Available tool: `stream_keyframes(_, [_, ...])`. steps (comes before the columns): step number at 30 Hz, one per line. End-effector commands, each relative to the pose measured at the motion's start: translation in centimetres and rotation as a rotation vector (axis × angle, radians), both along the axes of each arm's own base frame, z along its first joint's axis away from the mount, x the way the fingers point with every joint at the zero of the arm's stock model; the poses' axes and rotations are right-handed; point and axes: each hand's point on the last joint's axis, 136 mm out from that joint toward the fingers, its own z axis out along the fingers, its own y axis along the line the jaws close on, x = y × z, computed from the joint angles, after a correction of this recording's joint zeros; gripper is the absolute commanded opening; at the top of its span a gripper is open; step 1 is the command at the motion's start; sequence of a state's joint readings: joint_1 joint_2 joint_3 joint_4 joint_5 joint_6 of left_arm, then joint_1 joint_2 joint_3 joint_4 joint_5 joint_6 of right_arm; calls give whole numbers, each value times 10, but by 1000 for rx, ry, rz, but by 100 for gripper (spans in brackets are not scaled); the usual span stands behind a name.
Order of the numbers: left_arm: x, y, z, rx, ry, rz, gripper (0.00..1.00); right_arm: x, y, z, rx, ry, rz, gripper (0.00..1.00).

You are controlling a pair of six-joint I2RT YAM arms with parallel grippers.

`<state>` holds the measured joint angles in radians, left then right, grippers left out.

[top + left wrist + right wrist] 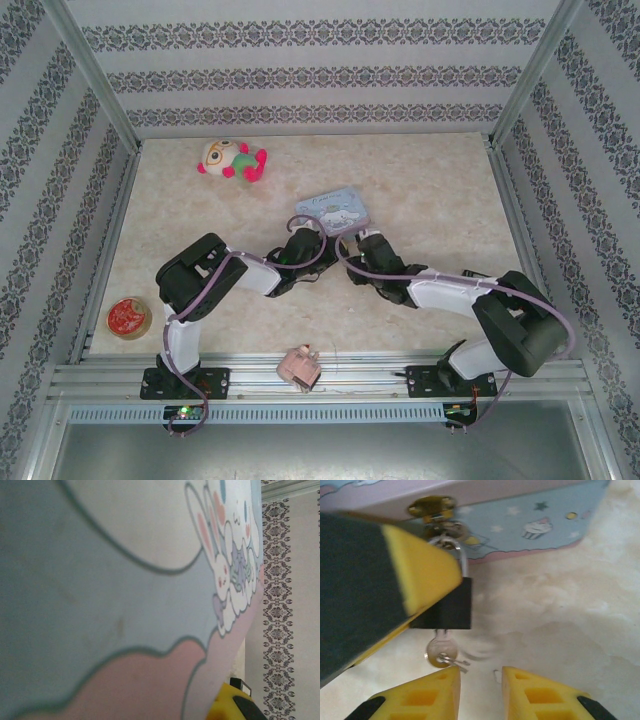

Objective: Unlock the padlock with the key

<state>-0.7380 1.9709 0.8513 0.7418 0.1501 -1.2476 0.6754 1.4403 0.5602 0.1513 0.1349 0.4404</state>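
At the front of the pale blue cartoon tin (pixel 535 515), the small black padlock (pixel 452 607) hangs by its thin shackle (pixel 462 560) from the brass hasp (pixel 432 507). Its body sits low over the marbled bench (pixel 560 625), and the silvery key (pixel 439 647) is seated in its underside. I have the left jaws clenched: one yellow pad (pixel 425 575) lies across the padlock's side. I judge they pinch its body, though the far pad is hidden. The right jaws stand released, their pads (pixel 432 695) just below the key's bow and not touching it.

I read the padlock as light, rigid metal that will swing on its shackle unless braced. The flat sides of the body are the place to hold it. The key looks thin, smooth and likely slippery, with a small silvery bit at its bow too blurred to name. I would take it across the flat faces of the bow, close to the lock, so it turns rather than slips or bends.
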Motion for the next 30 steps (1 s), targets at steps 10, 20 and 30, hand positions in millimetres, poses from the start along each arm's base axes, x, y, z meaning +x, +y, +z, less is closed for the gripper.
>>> stream_keyframes(10, [-3, 8, -14, 14, 108, 10, 0, 6, 15, 12, -186, -134, 69, 34])
stream_keyframes(20, [-4, 8, -14, 12, 104, 2, 0, 6, 17, -3, -216, -102, 74, 39])
stream_keyframes(30, [-5, 7, -16, 13, 105, -8, 0, 15, 19, -5, -243, -112, 62, 43])
